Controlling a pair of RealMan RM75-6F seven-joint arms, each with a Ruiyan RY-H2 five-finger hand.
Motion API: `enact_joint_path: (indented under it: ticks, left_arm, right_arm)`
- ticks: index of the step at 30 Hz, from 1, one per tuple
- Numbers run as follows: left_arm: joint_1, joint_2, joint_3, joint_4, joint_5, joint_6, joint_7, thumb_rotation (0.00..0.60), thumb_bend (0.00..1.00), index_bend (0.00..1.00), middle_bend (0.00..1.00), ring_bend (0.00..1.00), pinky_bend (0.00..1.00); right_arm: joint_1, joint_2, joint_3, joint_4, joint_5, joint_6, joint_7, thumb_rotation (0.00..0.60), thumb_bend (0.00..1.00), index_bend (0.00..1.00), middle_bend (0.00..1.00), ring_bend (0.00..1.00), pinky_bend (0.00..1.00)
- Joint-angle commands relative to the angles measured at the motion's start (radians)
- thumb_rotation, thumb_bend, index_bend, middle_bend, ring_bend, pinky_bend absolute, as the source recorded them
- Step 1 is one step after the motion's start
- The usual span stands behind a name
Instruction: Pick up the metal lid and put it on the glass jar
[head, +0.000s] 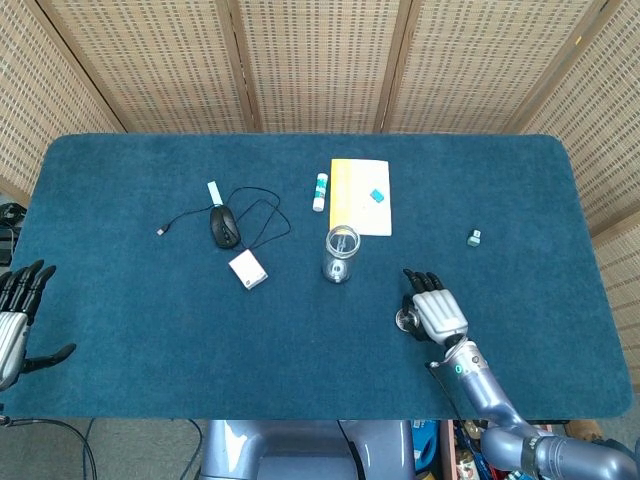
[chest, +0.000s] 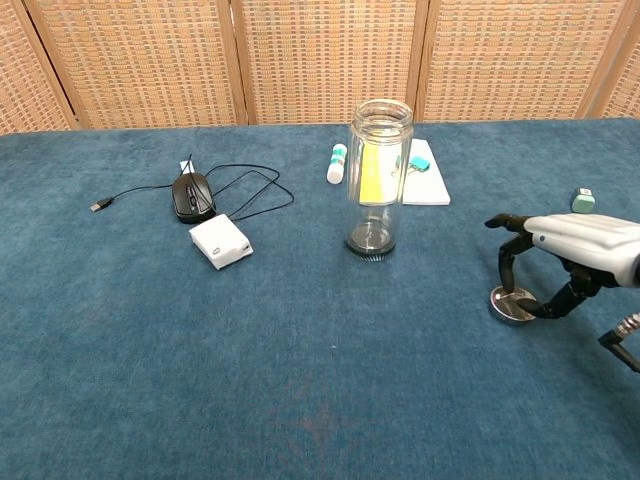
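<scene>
The small round metal lid (head: 405, 320) (chest: 511, 305) lies flat on the blue cloth, right of and nearer than the glass jar (head: 340, 253) (chest: 379, 180). The jar stands upright with its mouth uncovered. My right hand (head: 434, 311) (chest: 572, 250) arches over the lid. One finger (chest: 505, 270) comes down at the lid's far-left rim and the thumb (chest: 556, 303) meets its right rim, pinching it. My left hand (head: 14, 312) hovers at the table's left edge, fingers spread and holding nothing; the chest view does not show it.
A black mouse (head: 224, 226) (chest: 187, 195) with its cable and a white box (head: 248, 270) (chest: 220, 242) lie left of the jar. Behind the jar are a yellow notepad (head: 361, 196) and a glue stick (head: 320, 191). A small teal object (head: 474, 237) (chest: 583, 200) sits far right.
</scene>
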Motion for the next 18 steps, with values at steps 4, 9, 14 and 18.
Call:
enact_joint_path:
  ticks: [4, 9, 14, 18]
  left_arm:
    - [-0.001, 0.001, 0.000, 0.001, -0.001, -0.003, -0.002, 0.600, 0.00, 0.00, 0.00, 0.00, 0.00]
    - [-0.002, 0.000, 0.000, 0.002, -0.003, -0.004, -0.001, 0.600, 0.00, 0.00, 0.00, 0.00, 0.00]
    - [-0.003, -0.001, 0.000, 0.002, -0.004, -0.005, 0.000, 0.600, 0.00, 0.00, 0.00, 0.00, 0.00]
    - [-0.003, -0.002, 0.000, 0.000, -0.004, -0.005, 0.003, 0.600, 0.00, 0.00, 0.00, 0.00, 0.00]
  right_arm:
    - [0.008, -0.012, -0.002, 0.009, 0.008, -0.003, -0.010, 0.600, 0.58, 0.55, 0.00, 0.00, 0.02]
    - [0.013, -0.024, -0.004, 0.024, 0.018, -0.004, -0.017, 0.600, 0.59, 0.57, 0.00, 0.00, 0.02]
    - [0.013, -0.029, -0.006, 0.034, 0.020, -0.002, -0.010, 0.600, 0.59, 0.61, 0.00, 0.00, 0.02]
    - [0.014, -0.030, -0.008, 0.037, 0.014, 0.001, -0.002, 0.600, 0.59, 0.65, 0.00, 0.00, 0.02]
